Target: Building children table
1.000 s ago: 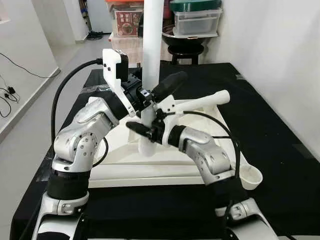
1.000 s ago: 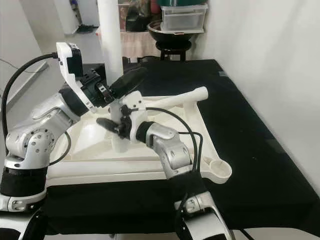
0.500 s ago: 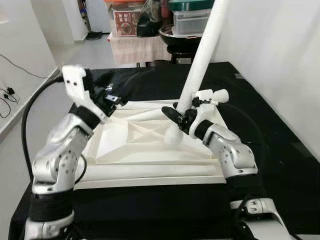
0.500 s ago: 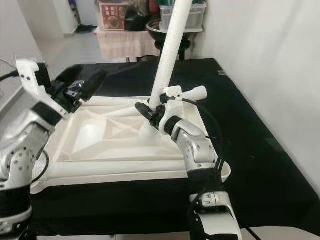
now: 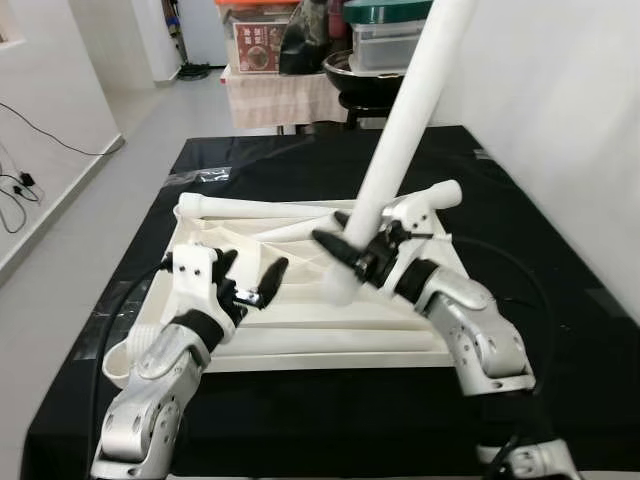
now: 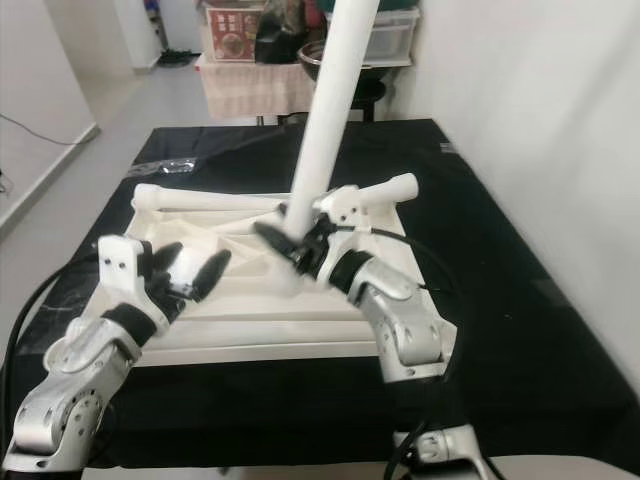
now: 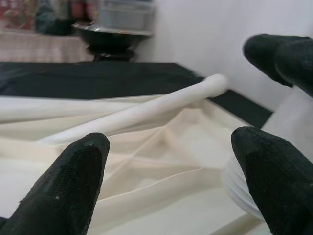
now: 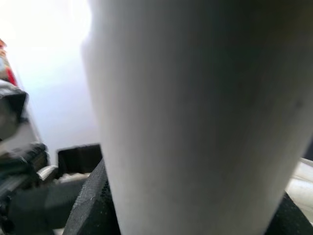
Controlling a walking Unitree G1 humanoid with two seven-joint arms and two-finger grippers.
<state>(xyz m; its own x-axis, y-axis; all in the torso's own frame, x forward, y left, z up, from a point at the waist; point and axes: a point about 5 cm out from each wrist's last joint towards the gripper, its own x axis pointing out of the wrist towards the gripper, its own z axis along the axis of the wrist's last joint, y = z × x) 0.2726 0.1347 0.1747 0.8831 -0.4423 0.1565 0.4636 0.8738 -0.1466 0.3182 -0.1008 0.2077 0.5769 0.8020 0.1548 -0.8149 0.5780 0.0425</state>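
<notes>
An upturned white children's table top [image 5: 250,340] lies on a black-covered table. My right gripper [image 5: 352,252] is shut on a long white table leg [image 5: 400,130], which tilts up and to the right, its lower end [image 5: 338,288] just above the table top's ribbed underside. In the right wrist view the leg [image 8: 195,107] sits between the black fingers [image 8: 93,205]. My left gripper [image 5: 252,281] is open over the front-left part of the table top, holding nothing; its fingertips [image 7: 73,181] stand wide apart. Three more legs lie there: one [image 5: 250,209] along the far edge, one [image 5: 430,195] at the right, one along the near edge.
The black table [image 5: 560,330] reaches a white wall on the right. Behind it stand a stool with a dark bowl [image 5: 350,70], plastic storage boxes [image 5: 390,40] and a cloth-covered stand [image 5: 270,95]. Open floor with cables [image 5: 20,180] lies to the left. A corner socket [image 5: 118,362] sticks out front-left.
My left gripper has let go of the leg and dropped to the table top's front-left, open. The right gripper keeps the leg, which went from upright to tilted right. The camera has barely shifted.
</notes>
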